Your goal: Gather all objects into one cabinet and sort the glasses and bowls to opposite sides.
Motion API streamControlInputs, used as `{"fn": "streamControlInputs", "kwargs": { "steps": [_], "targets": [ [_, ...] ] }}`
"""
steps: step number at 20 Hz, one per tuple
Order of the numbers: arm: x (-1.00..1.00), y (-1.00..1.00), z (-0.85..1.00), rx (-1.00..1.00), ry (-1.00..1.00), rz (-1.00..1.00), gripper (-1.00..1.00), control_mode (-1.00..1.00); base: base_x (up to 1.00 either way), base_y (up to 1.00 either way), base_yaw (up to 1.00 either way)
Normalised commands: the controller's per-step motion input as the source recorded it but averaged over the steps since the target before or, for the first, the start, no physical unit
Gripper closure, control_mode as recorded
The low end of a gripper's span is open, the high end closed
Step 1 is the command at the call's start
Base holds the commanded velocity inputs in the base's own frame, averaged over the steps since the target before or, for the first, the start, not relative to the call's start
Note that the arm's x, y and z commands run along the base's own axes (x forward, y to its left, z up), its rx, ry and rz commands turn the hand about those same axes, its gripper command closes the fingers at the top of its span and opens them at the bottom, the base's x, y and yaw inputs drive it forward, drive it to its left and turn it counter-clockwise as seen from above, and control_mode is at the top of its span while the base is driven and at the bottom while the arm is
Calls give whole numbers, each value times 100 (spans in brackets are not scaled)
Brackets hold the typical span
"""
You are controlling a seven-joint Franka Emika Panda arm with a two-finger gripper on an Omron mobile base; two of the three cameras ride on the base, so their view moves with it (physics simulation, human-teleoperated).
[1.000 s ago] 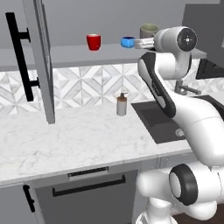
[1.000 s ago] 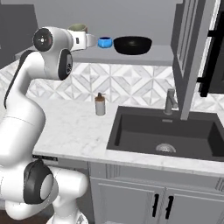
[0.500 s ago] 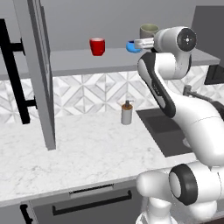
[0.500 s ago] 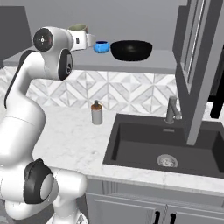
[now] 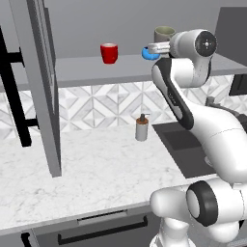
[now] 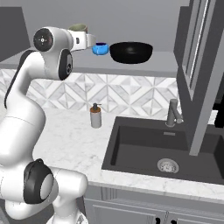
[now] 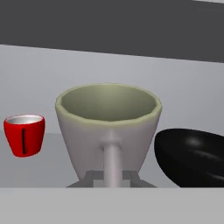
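The cabinet [image 5: 43,96] is standing with its door swung open, no writing showing on anything. On its shelf [image 6: 144,65] the black bowl [image 6: 131,52] is sitting mouth up, empty as far as can be seen, just beside the blue bowl [image 6: 100,48]. The gripper [image 7: 111,177] is pinching the upright grey cup [image 7: 108,127] (handle facing the hand camera), which is showing an empty inside. The red cup [image 5: 109,52] is standing upright, well apart.
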Motion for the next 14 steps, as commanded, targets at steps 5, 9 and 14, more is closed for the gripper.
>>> {"fn": "streamControlInputs", "kwargs": {
  "steps": [5, 9, 14],
  "targets": [
    [0, 0, 0, 0, 0, 0, 100, 100, 4, 0, 0],
    [0, 0, 0, 0, 0, 0, 100, 100, 0, 0, 0],
    [2, 6, 0, 0, 0, 0, 100, -100, 0, 0, 0]
  ]
}}
